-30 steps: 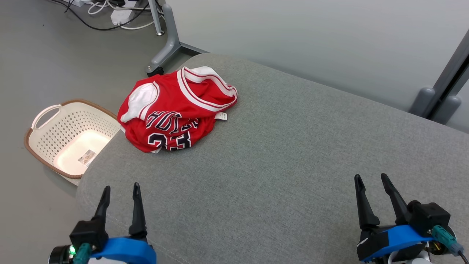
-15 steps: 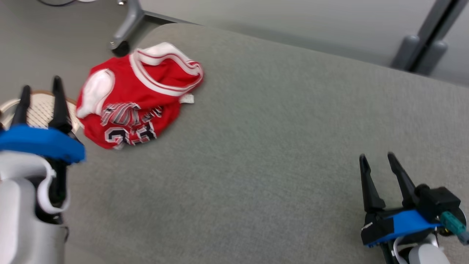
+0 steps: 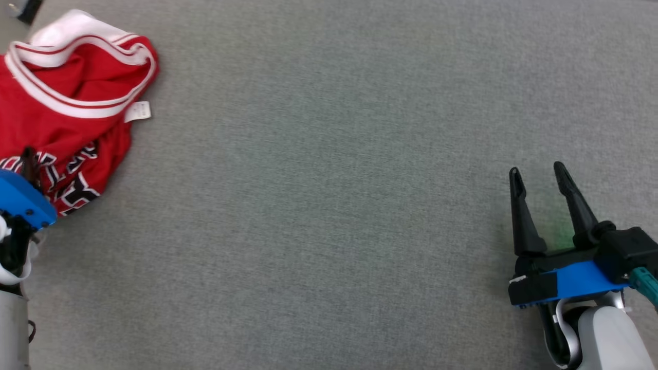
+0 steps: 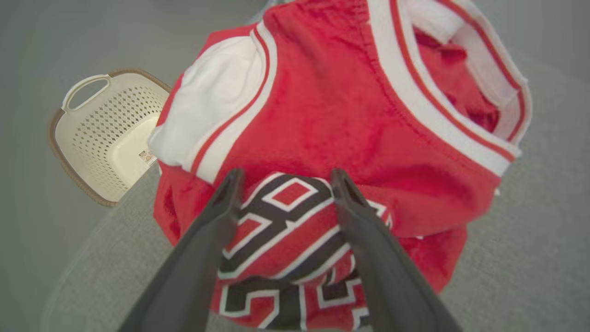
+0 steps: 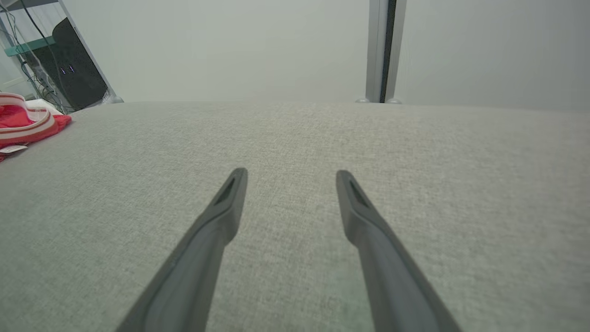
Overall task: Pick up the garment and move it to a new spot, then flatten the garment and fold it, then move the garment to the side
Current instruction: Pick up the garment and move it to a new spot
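The left fingers [image 4: 216, 226] are spread wide and hold nothing. They are right above the big black number on the red jersey [image 4: 332, 115]. The jersey is bunched in a heap at the left edge of the grey cushion [image 3: 329, 205]. It lies long from near to far: the number end points to the robot and the white-striped opening points away. The right fingers [image 3: 522, 216] are spread wide too, over bare cushion, well apart from the jersey. A white basket [image 4: 106, 138] sits on the floor by that left edge.

Apparently a lab: computer tower [image 5: 78, 76], plain partition panels [image 5: 230, 46].
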Available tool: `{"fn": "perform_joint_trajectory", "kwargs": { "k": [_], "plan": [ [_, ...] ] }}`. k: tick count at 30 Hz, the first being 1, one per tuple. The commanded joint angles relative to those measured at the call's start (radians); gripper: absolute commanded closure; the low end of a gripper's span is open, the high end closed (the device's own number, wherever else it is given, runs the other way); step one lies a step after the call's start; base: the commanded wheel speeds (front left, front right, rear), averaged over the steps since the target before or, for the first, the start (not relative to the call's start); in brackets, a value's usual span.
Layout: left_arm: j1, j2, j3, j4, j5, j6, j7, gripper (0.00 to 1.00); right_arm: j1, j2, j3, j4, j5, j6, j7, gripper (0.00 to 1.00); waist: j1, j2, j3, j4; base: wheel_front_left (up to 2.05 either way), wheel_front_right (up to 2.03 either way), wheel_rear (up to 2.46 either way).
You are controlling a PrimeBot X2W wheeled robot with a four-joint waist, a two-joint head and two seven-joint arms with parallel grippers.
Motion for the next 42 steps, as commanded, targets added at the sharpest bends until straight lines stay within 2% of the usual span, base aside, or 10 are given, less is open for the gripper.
{"fn": "perform_joint_trajectory", "kwargs": {
  "k": [1, 6, 7, 8, 12, 16, 26, 30, 34, 42],
  "plan": [
    [-0.018, 0.015, 0.001, 0.026, 0.0, 0.019, 0.023, 0.0, -0.013, -0.005, -0.005, -0.006, -0.007, 0.0, -0.002, 0.0, -0.0003, 0.0, 0.012, -0.012, 0.0, 0.0, 0.0],
    [-0.017, 0.002, 0.015, 0.074, -0.031, 0.045, 0.087, 0.0, -0.026, -0.005, -0.001, -0.009, 0.008, 0.0, -0.005, 0.0, -0.0003, 0.0, 0.039, -0.042, 0.0, 0.0, 0.0],
    [-0.014, 0.005, 0.012, 0.078, -0.029, 0.043, 0.087, 0.65, -0.028, -0.005, 0.0, -0.008, 0.01, 0.0, -0.006, 0.0, -0.0003, 0.0, 0.041, -0.046, 0.0, 0.0, 0.0],
    [-0.004, 0.002, 0.004, 0.088, -0.034, 0.035, 0.106, 1.0, -0.029, -0.005, 0.002, -0.004, 0.012, 0.0, -0.007, 0.0, -0.0003, 0.0, 0.041, -0.05, 0.0, 0.0, 0.0],
    [0.018, 0.011, -0.001, 0.1, -0.057, 0.013, 0.154, 1.0, -0.031, -0.005, 0.005, 0.012, 0.027, 0.0, -0.013, 0.0, -0.0003, 0.0, 0.022, -0.059, 0.0, 0.0, 0.0],
    [0.014, 0.033, 0.008, 0.067, -0.07, -0.01, 0.155, 1.0, -0.021, -0.005, -0.002, 0.034, 0.042, 0.0, -0.023, 0.0, -0.0003, 0.0, -0.027, -0.055, 0.0, 0.0, 0.0],
    [-0.091, 0.102, -0.042, -0.163, -0.019, -0.084, 0.114, 1.0, 0.037, -0.005, 0.005, 0.116, 0.116, 0.0, -0.059, 0.0, -0.0003, 0.0, -0.244, -0.039, 0.0, 0.0, 0.0],
    [-0.166, 0.1, -0.082, -0.285, -0.007, -0.117, 0.118, 1.0, 0.062, -0.005, 0.011, 0.137, 0.139, 0.0, -0.065, 0.0, -0.0003, 0.0, -0.31, -0.058, 0.0, 0.0, 0.0],
    [-0.233, 0.074, -0.134, -0.41, -0.011, -0.134, 0.132, 1.0, 0.081, -0.005, 0.016, 0.145, 0.156, 0.0, -0.069, 0.0, -0.0003, 0.0, -0.353, -0.098, 0.0, 0.0, 0.0],
    [-0.256, 0.001, -0.256, -0.575, -0.066, -0.163, 0.204, 1.0, 0.095, -0.005, 0.035, 0.147, 0.176, 0.0, -0.071, 0.0, -0.0003, 0.0, -0.38, -0.22, 0.0, 0.0, 0.0]
  ]
}}
